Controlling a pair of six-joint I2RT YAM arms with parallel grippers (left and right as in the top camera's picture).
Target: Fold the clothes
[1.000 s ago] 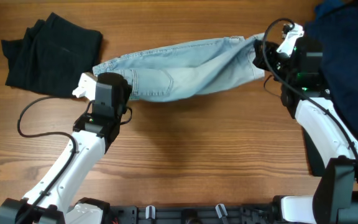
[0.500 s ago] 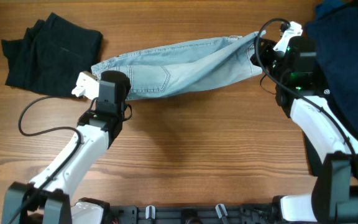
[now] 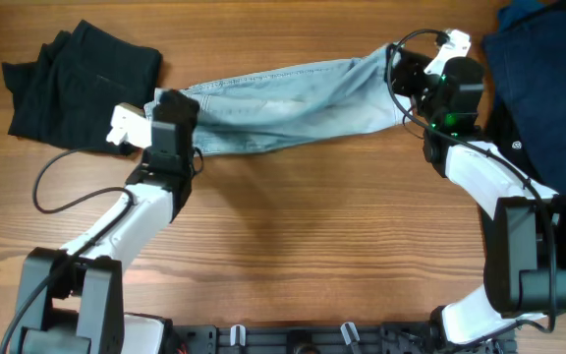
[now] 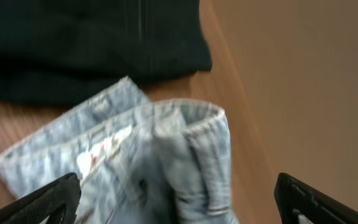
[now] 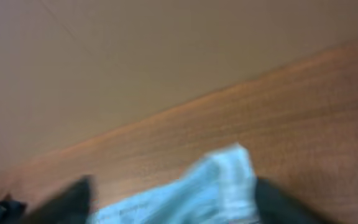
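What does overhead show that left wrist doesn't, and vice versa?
Overhead only: both arms, the denim shorts at full length across the table, the right gripper at their right end, and a dark navy garment at far right. Left wrist only: the shorts' bunched end with a white label, between the left gripper's widely spread fingertips. Both: denim shorts, black garment, wooden table.

right wrist view all blurred: shorts [image 5: 197,186] just a pale smear, right fingers [image 5: 73,200] dark blobs cut by btm edge. left fingers [image 4: 45,200] cut at btm too. overhead: left arm [image 3: 165,162] covers shorts' left end; navy garment [image 3: 548,88] runs off top & right edges.
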